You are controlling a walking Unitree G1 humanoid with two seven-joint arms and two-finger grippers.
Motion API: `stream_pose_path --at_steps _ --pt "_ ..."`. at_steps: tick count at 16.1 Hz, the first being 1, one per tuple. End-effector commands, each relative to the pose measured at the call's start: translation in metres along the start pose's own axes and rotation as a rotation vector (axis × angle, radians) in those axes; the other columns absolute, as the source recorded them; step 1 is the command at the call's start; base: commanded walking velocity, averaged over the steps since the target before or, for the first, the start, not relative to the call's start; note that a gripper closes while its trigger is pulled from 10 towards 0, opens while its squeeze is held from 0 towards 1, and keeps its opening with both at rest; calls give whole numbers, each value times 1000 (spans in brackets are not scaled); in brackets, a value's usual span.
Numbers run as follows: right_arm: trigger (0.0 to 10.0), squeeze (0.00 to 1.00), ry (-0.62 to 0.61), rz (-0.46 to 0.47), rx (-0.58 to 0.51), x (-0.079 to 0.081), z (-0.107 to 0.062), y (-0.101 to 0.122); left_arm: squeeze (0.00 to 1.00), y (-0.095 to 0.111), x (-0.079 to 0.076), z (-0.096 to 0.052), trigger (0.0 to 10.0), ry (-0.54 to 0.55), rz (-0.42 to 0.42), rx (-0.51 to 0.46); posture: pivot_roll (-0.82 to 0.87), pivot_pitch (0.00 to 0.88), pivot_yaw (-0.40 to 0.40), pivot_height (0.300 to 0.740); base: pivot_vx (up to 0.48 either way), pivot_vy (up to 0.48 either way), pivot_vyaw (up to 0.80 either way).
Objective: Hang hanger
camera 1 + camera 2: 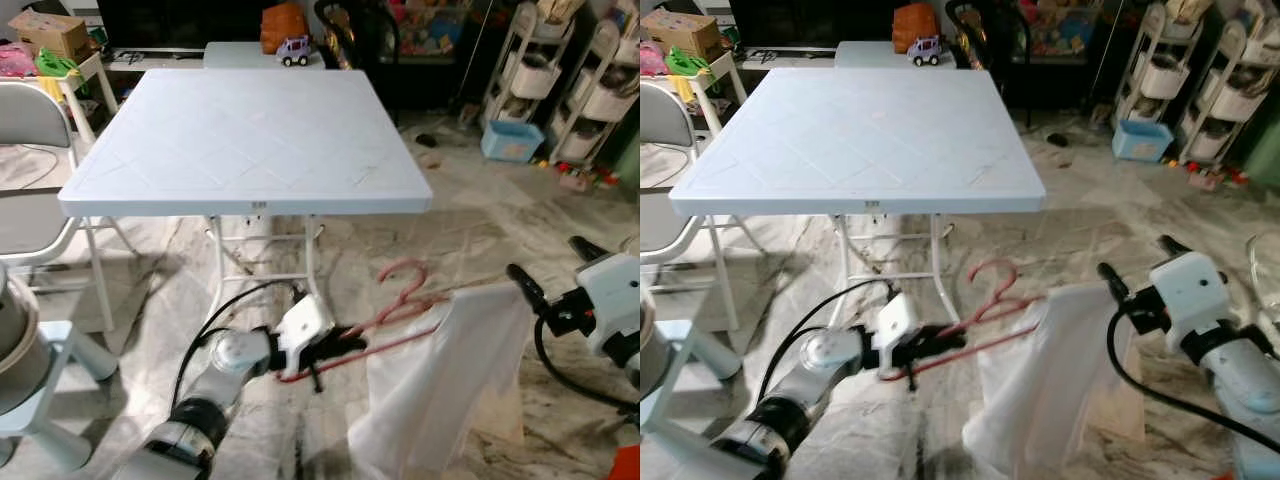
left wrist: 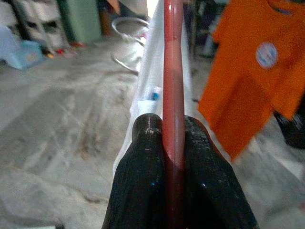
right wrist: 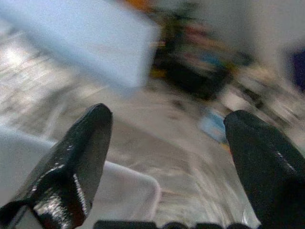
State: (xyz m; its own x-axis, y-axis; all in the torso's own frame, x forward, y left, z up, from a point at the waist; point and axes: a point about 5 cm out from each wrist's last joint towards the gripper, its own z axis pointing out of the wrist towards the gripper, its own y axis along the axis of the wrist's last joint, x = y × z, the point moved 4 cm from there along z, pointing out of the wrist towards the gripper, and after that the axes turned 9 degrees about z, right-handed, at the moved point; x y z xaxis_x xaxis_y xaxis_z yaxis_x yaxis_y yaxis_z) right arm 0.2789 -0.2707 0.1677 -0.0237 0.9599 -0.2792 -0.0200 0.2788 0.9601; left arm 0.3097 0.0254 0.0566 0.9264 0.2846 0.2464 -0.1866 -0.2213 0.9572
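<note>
Head views: gripping the sloping upper arm of a pink hanger [image 1: 395, 305] with the left hand [image 1: 335, 345], low above the marble floor [image 1: 470, 215] in front of a light blue counter [image 1: 250, 130]. Carrying a white garment [image 1: 440, 380] on the hanger, draping down toward the floor, with the hook curling up just below the counter's front edge. Hovering with the right hand [image 1: 550, 290] just beside the garment's upper corner, one black finger [image 1: 1110, 278] pointing at the cloth; touching or apart, cannot tell. Standing on a separate small table behind the counter: a small toy car [image 1: 293, 50]. Standing at the robot's left: a grey chair [image 1: 30, 150].

Left wrist view: clamping both black fingers [image 2: 143, 167] tight on the red-pink bar of the hanger [image 2: 174, 86], running straight away between them, with the white garment [image 2: 152, 90] hanging behind it and an orange T-shirt [image 2: 257, 67] hanging beyond.

Right wrist view: holding the right hand [image 3: 167, 157] spread wide and empty, fingers [image 3: 76, 157] well apart, above a white edge of cloth [image 3: 124, 191], with the blurred counter [image 3: 81, 38] beyond.
</note>
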Motion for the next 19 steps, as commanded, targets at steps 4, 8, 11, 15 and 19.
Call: stream_pose_path --at_steps 4,8,11,15,19 --pt "10000 1000 -270 213 46 -3 -8 -31 0 29 10 15 0 66 1 -123 45 0 -67 740 0 0 0" --pt "10000 1000 -91 339 113 38 -12 -40 0 33 10 20 0 77 3 -127 40 0 -67 740 0 0 0" --pt "10000 0 64 344 148 60 -22 -43 0 35 10 24 0 78 1 -127 38 0 -68 740 0 0 0" --pt "10000 0 128 376 122 74 -19 -34 0 36 1 28 0 46 -7 -138 35 0 -66 740 0 0 0" --pt "10000 0 133 355 120 86 -11 -35 0 40 -11 34 0 -9 -10 -164 37 0 -65 740 0 0 0"
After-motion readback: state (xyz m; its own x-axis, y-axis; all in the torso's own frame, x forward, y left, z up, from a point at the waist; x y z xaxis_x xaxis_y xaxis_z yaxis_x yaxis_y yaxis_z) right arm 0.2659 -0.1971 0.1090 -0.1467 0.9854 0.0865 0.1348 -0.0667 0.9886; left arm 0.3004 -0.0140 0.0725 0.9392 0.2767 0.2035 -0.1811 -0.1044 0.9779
